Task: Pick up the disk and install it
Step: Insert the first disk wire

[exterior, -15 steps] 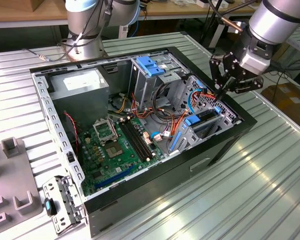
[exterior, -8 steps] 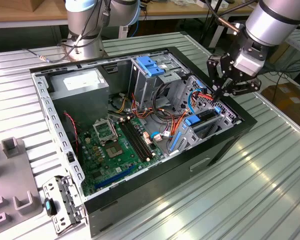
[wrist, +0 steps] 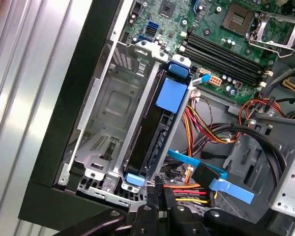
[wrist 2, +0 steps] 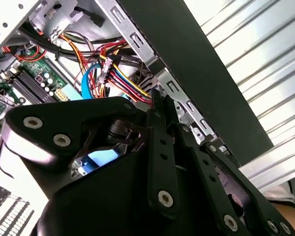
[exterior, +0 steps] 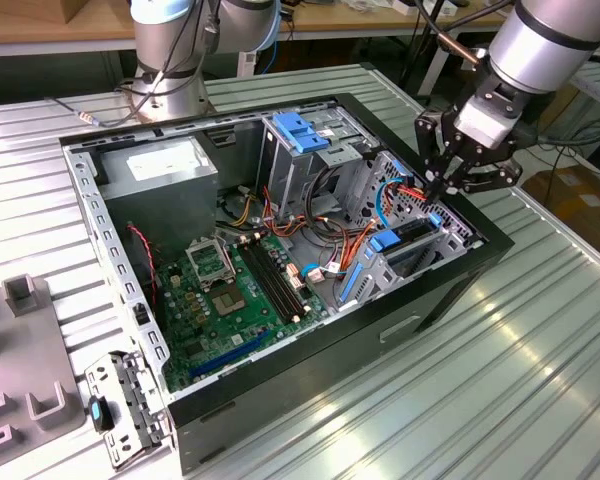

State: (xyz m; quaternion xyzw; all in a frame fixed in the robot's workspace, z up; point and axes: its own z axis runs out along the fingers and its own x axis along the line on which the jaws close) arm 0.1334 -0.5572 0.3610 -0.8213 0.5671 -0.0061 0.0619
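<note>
Pincer (exterior: 442, 186) hangs over the drive cage (exterior: 400, 250) at the computer case's (exterior: 280, 250) edge on the exterior view's right, its fingers drawn close together with a cable between them. In both wrist views the black fingertips (wrist: 160, 194) point down at the cage's rim, closed on a bundle of red, yellow and orange wires (wrist: 201, 123). Disk (wrist: 157, 132) stands on edge inside the cage, seated in one slot with its blue rails showing at both ends; the slot (wrist: 105, 118) beside it is bare metal. Flat blue cable (wrist: 206, 172) crosses near the disk's end by the fingertips. Motherboard (exterior: 230, 290) lies in the case floor, and the case rests on a ribbed metal tabletop (exterior: 520, 360).
</note>
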